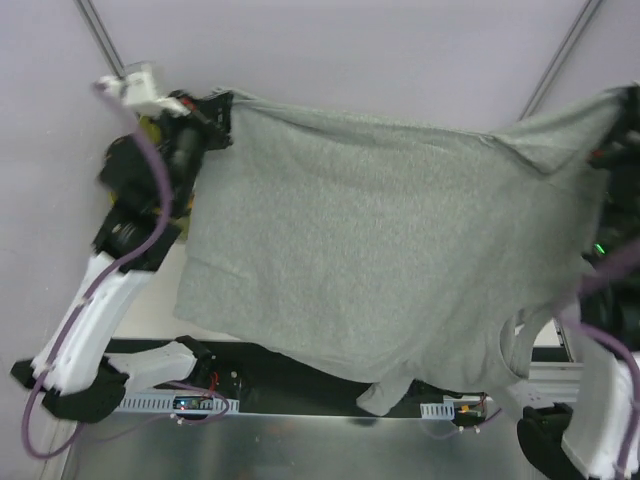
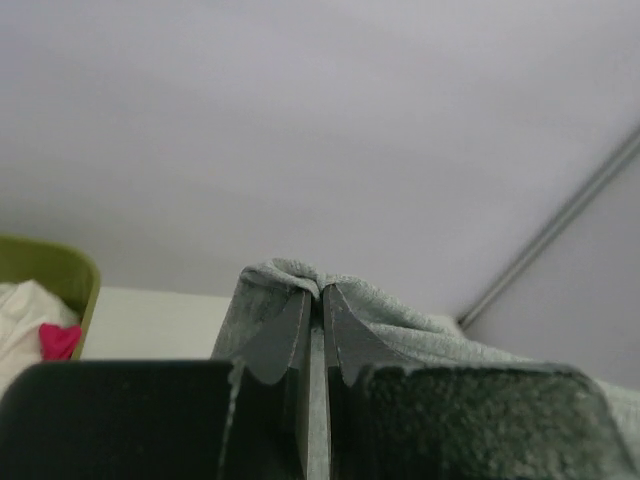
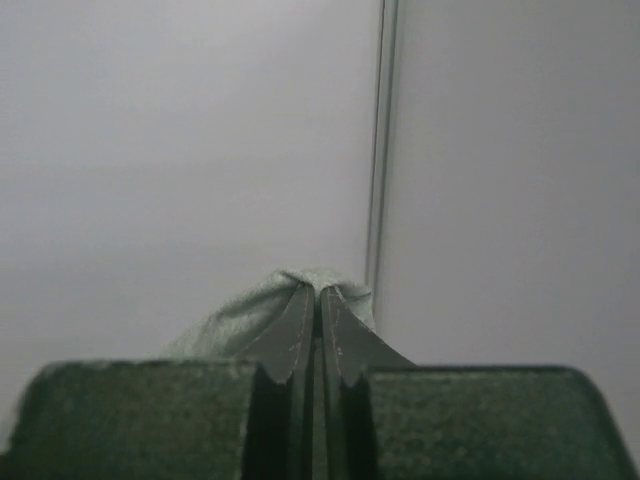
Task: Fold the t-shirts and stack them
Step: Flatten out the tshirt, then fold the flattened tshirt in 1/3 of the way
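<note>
Left fingers (image 2: 285,345) and right fingers (image 3: 345,345) are each clamped shut on a top corner of the grey t-shirt (image 1: 380,230), which hangs spread between both arms, so lower them together, level and taut, to lay it flat.

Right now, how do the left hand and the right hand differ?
The left hand grips the left end of the grey t-shirt and shows whole from overhead. The right hand grips the right end, half cut off by the frame edge. The left hand's camera sees a green tub with white cloth and pink cloth. The right hand's camera sees only a plain backdrop. Both are shut on the shirt, stretching it between them.
</note>
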Motion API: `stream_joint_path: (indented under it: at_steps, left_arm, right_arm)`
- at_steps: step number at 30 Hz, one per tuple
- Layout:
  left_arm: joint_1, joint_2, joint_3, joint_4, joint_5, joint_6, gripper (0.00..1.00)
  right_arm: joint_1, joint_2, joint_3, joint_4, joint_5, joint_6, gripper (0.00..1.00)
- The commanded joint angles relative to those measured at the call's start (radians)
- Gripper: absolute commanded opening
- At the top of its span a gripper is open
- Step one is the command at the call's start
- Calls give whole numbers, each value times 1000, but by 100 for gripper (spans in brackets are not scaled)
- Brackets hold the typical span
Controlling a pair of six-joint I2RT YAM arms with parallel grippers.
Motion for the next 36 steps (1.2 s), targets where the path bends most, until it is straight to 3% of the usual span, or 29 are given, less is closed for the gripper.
stream_joint_path:
  at_steps: [1, 3, 7, 11, 14, 18, 24, 32, 36]
  left_arm:
    - [26, 280, 17, -2, -196, 64, 0]
    - [54, 447, 55, -19, -207, 33, 0]
    - [127, 745, 184, -65, -70, -28, 0]
    - [157, 1083, 385, -99, -48, -10, 0]
    - [170, 1253, 543, -137, -11, -4, 0]
    - [184, 1362, 619, -135, 47, -44, 2]
    - [216, 1416, 635, -137, 93, -94, 1]
    - [220, 1353, 582, -137, 109, -88, 0]
    - [220, 1284, 472, -137, 75, -105, 0]
  right_arm:
    - [-60, 205, -223, 127, 121, -123, 0]
    - [-109, 278, -265, 131, 67, -65, 1]
    - [-220, 531, -308, 152, -120, 67, 1]
    - [-243, 893, -181, 143, -195, 123, 1]
    - [-243, 1062, -66, 65, -229, 124, 1]
    - [-243, 1239, 60, -4, -279, 130, 1]
    - [-243, 1224, 34, 17, -313, 140, 1]
    - [-243, 1010, -137, -87, -344, 235, 1]
    - [-243, 880, -268, -144, -330, 298, 1]
